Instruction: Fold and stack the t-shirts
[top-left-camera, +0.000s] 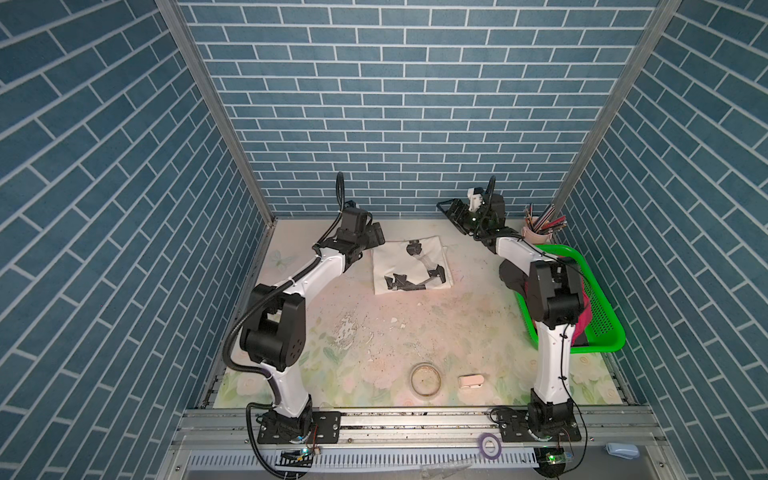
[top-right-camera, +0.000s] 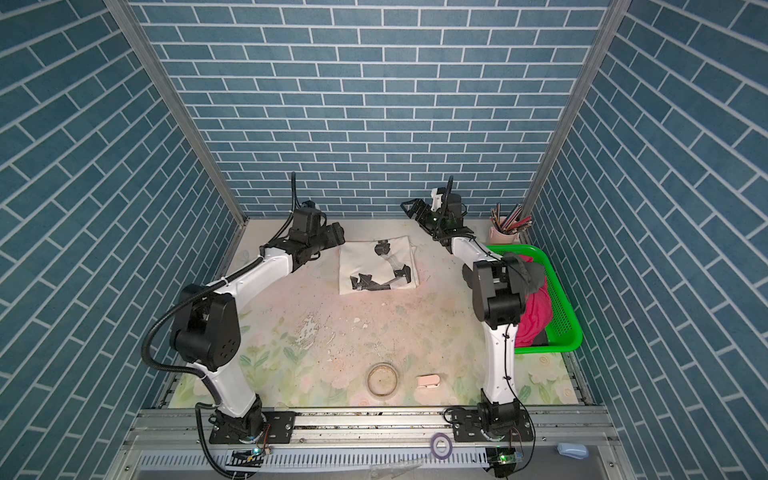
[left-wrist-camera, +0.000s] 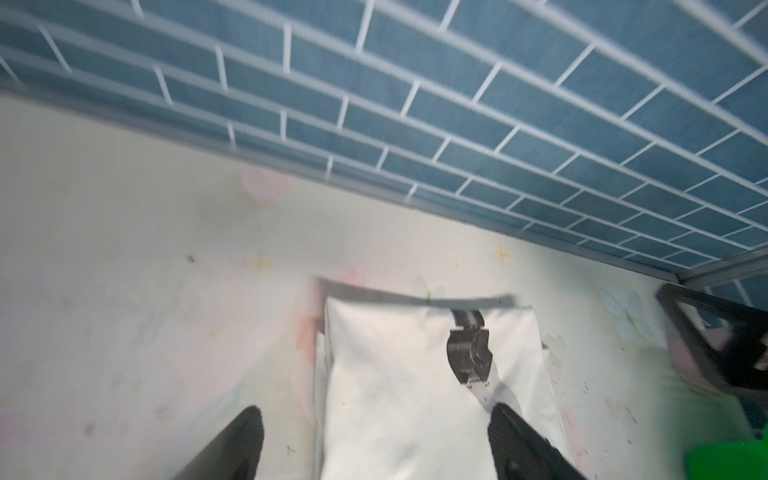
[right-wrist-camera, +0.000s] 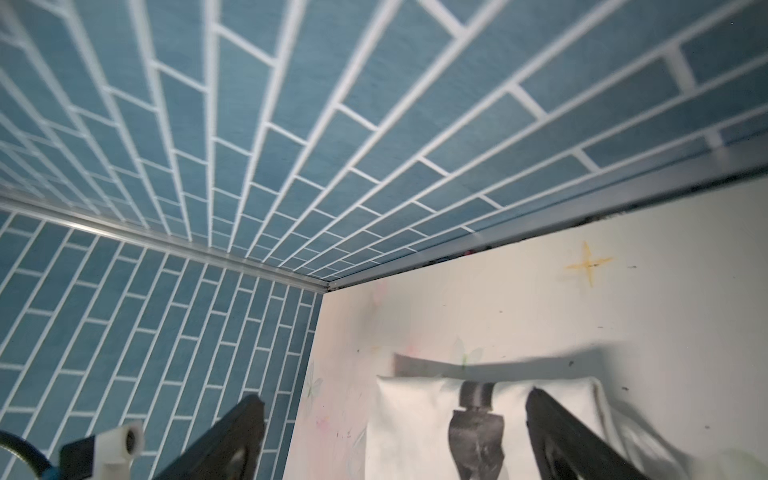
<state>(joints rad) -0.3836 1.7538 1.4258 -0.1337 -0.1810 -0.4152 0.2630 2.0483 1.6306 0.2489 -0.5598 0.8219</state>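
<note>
1. While the cream-white t-shirt (top-left-camera: 409, 266) lies folded into a flat rectangle toward the far middle of the tabletop (top-left-camera: 415, 328), black printed figures facing up, neither gripper holds it.
2. The left gripper (top-left-camera: 379, 235) hangs just beside the shirt's far left corner, jaws spread wide and empty. The left wrist view shows its fingers (left-wrist-camera: 245, 440) well apart, with the cloth between them.
3. The right gripper (top-left-camera: 449, 212) is raised near the back wall, off the shirt's far right corner. Its jaws are likewise wide and grip nothing.
4. A magenta t-shirt (top-right-camera: 538, 311) and a dark grey t-shirt (top-right-camera: 525, 270) lie bunched in the green basket (top-right-camera: 569, 332) at the tabletop's right edge, partly hidden by the right arm.
5. A cup of pencils (top-left-camera: 540, 235) stands just behind the basket.
</note>
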